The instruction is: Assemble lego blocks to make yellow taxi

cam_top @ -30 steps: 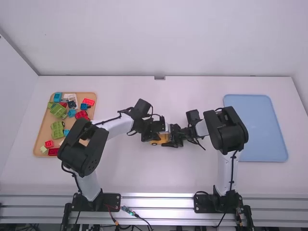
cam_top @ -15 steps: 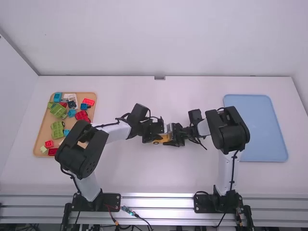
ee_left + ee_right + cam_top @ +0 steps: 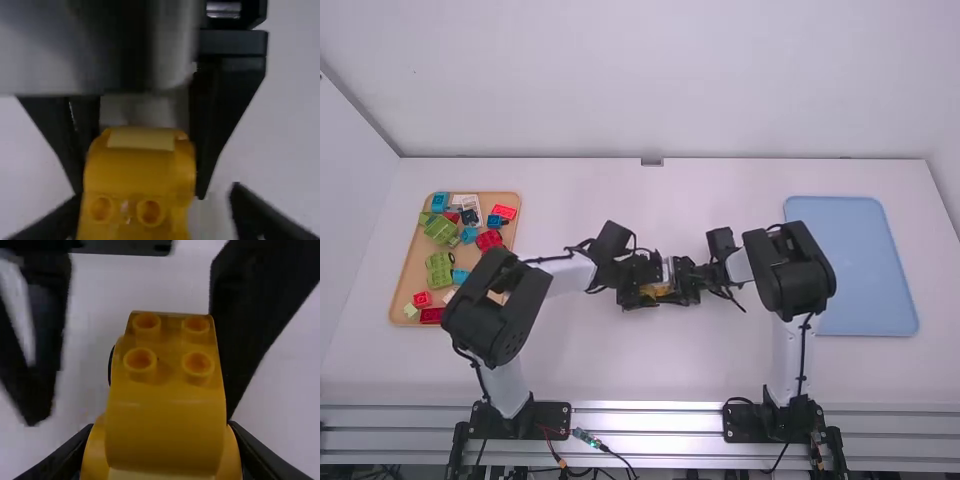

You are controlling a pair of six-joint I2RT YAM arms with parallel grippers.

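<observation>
We see a smooth white table (image 3: 590, 370) with plain pale walls (image 3: 650, 80) behind it and to the left. A shiny metal rail (image 3: 645, 416) runs along the near side. A light brown tray (image 3: 401, 290) full of colored blocks (image 3: 439, 268) sits at the left, and a flat blue tray (image 3: 860, 265) sits at the right.

In the middle, we find the yellow taxi piece (image 3: 165, 425) between the 2 grippers. The right gripper (image 3: 678, 284) pinches it, with 1 finger touching each side. The left gripper (image 3: 648, 284) is spread around it, with a gap on 1 side.

From above, the grippers hide much of the yellow piece. The left arm (image 3: 495, 310) covers a bit of the brown tray. In the right wrist view we count 4 round bumps on top, and a dark curved edge (image 3: 110, 365) peeks out beside them; we can't tell what it is. In the left wrist view, the near fingers are blurry and cut off.
</observation>
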